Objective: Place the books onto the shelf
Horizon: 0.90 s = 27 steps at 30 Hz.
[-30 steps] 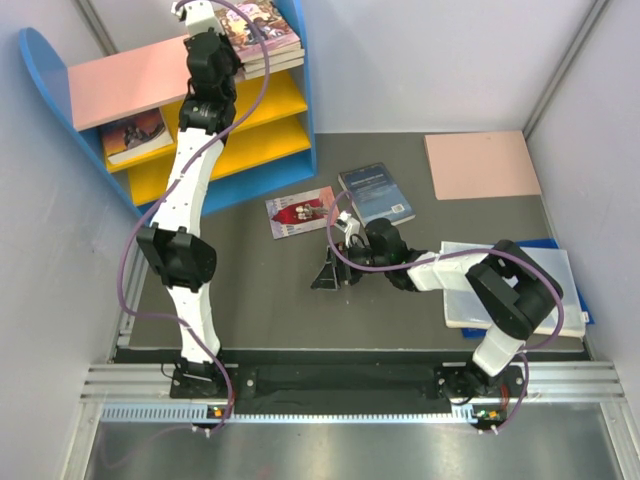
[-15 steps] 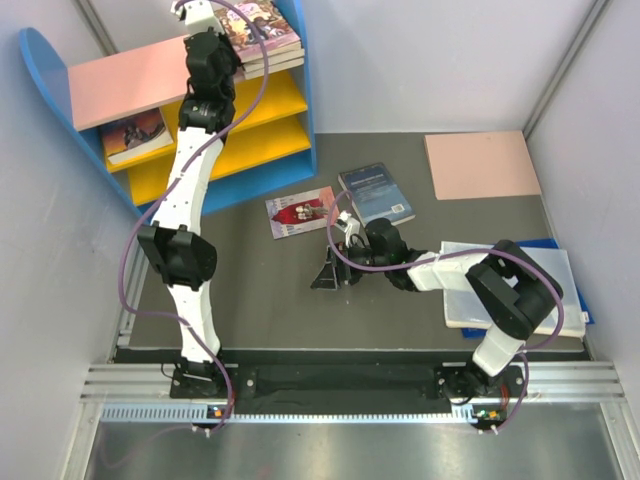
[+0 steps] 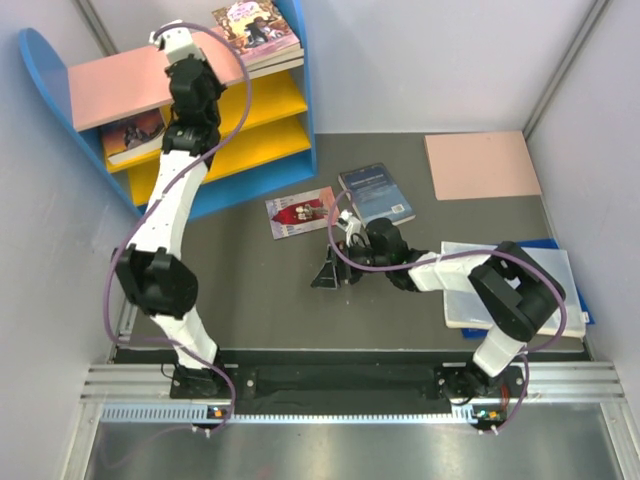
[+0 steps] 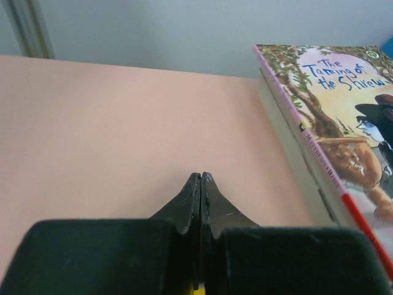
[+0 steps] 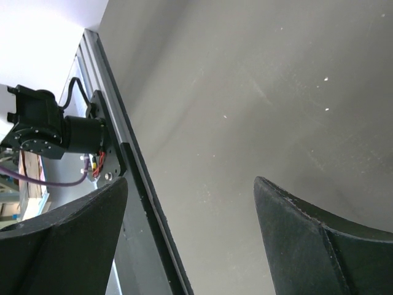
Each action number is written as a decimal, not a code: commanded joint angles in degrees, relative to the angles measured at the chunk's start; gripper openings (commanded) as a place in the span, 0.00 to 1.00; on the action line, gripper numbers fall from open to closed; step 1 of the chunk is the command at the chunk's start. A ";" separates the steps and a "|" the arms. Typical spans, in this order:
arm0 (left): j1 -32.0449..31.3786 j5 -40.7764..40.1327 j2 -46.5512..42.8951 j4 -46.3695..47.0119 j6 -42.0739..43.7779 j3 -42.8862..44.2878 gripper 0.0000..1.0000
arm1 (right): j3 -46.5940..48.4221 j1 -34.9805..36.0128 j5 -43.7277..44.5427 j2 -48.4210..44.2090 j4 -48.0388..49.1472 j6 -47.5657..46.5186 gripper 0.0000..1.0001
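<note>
We see our left claw (image 4: 201,175) drawn leftward off the stack of books (image 3: 258,30), now over the bare pink top board (image 3: 110,85); its elbow swings left too.

Shelf (image 3: 105,85) blue sides, pink top, yellow boards; table (image 3: 260,295) dark grey.

Overhead camera looks steeply down from above the near edge, covering the whole table (image 3: 250,290). Left wrist camera sits close above the shelf (image 4: 92,110) top, shared with overhead. Right wrist camera skims the table, close.
</note>
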 commanded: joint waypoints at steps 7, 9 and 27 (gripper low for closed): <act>0.02 9.70 -23.65 3.10 -6.91 -22.49 0.00 | 5.04 0.46 8.95 -7.78 -9.90 -6.80 0.84; -0.42 14.69 -27.44 0.20 -9.02 -26.01 0.00 | 7.68 0.11 14.20 -9.01 -16.12 -9.89 0.84; -12.37 34.05 -22.89 -6.41 -14.83 -45.88 0.00 | 13.92 -26.42 18.10 -7.27 -31.28 -15.34 0.84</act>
